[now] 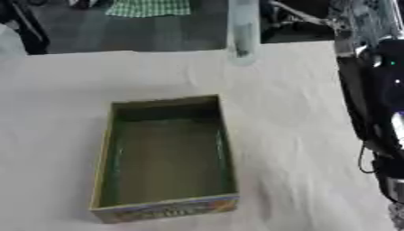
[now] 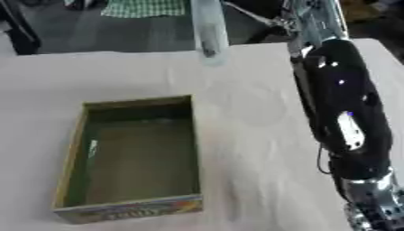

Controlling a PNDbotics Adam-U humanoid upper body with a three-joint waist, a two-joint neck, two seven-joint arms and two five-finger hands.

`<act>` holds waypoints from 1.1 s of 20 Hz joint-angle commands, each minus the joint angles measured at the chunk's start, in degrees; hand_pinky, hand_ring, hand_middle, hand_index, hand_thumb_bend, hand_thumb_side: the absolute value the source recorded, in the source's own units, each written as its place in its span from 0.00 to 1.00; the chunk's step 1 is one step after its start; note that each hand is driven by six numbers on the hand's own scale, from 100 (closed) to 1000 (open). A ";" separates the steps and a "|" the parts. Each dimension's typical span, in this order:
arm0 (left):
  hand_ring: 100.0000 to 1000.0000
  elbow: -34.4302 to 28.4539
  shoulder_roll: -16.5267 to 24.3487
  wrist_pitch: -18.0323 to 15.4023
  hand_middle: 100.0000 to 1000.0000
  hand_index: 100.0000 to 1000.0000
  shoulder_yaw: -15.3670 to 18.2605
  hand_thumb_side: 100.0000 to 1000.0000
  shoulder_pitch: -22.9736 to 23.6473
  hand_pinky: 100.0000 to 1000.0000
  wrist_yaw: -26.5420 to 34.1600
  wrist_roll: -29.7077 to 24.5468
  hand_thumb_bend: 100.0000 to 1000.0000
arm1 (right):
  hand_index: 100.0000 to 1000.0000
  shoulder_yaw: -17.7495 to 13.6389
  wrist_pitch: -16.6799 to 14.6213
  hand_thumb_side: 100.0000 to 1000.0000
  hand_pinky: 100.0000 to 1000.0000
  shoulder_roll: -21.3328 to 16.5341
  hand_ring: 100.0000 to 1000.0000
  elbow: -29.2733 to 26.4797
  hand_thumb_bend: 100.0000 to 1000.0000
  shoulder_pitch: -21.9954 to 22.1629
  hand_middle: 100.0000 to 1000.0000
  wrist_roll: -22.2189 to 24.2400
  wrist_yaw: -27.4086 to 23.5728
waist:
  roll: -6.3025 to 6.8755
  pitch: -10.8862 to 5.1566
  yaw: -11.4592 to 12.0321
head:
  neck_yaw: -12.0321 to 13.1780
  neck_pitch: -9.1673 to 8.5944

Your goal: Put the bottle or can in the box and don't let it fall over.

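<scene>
Open green box (image 1: 166, 158) on white-clothed table (image 1: 300, 113), clear bottle (image 1: 241, 31) held in the air by right hand, right hand's fingers unseen

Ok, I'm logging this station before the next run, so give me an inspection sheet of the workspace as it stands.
Surface: white cloth-covered table, lightly wrinkled.
Job's things: open rectangular cardboard box with green inside, empty, printed front edge; tall clear bottle held up above the table by the right hand, apart from the box.
Clutter: nothing seen.
Hands: black right arm comes in along the right side; hand cut off at the top edge of the view, fingers not visible. Left hand not in view.
Cables: thin black cable looping beside the right arm.
Surroundings: dark floor, green checked cloth beyond the table.
</scene>
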 commanded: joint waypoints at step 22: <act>1.00 -1.13 1.08 -0.68 0.98 0.75 1.87 0.61 0.84 0.81 0.89 4.59 0.75 | 1.00 8.59 10.13 1.00 0.00 9.74 0.00 -1.44 0.42 4.86 0.30 2.35 4.28 | -0.50 -0.97 1.51 | -0.76 0.15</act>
